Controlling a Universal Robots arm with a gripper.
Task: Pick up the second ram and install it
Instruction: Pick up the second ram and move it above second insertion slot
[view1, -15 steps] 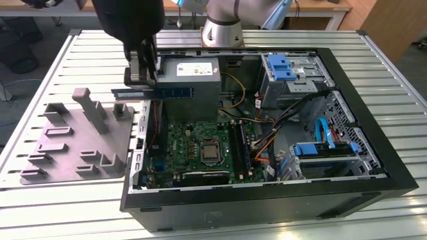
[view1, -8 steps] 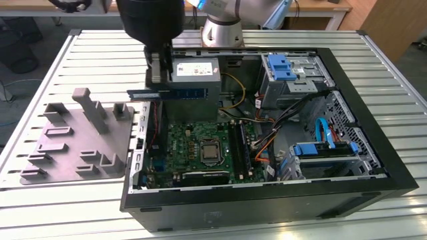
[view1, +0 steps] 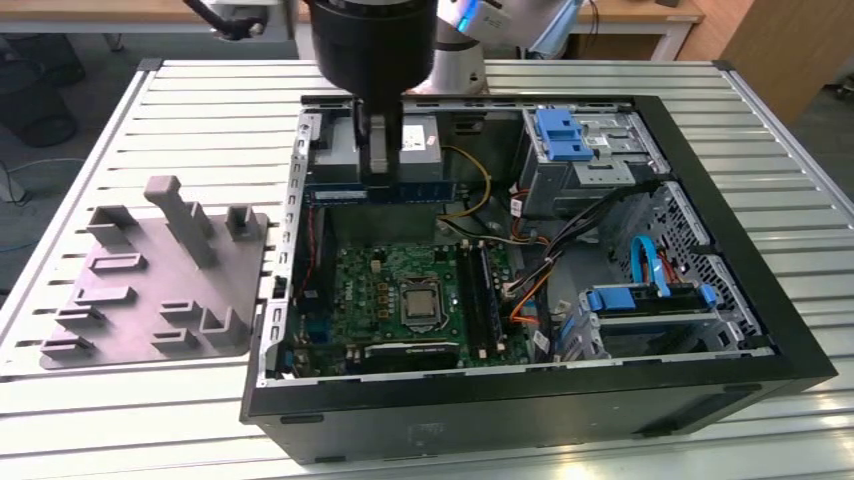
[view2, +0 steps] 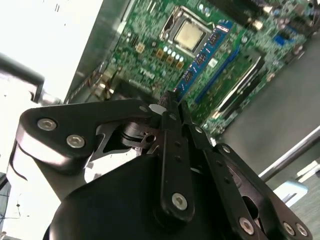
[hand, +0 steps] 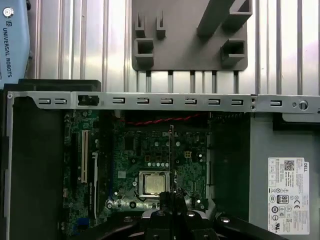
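1. Pickup done: slim, flat, dark circuit-board strip, the second ram (view1: 420, 192), clamped mid-length between the closed fingers of the black gripper (view1: 383, 178).
2. Held in the air over the 12 o'clock end of the open black computer case (view1: 534, 405) on the ribbed metal counter (view1: 174, 100), with the green circuit board (view1: 380, 290) at 6 o'clock of the strip.
3. Installation left to do: not yet lowered to the long black memory sockets (view1: 477, 290), well apart from them.
4. In the exterior view, long axis level from 9 to 3 o'clock, standing on edge, broad face to the camera; apparently crosswise to sockets running 12 to 6.
5. Second ram (hand: 171, 150) seen edge-on as a thin line in the first wrist view.
6. Grey plastic ribbed tray (view1: 147, 300) at 9 o'clock of the case, well apart from the gripper.
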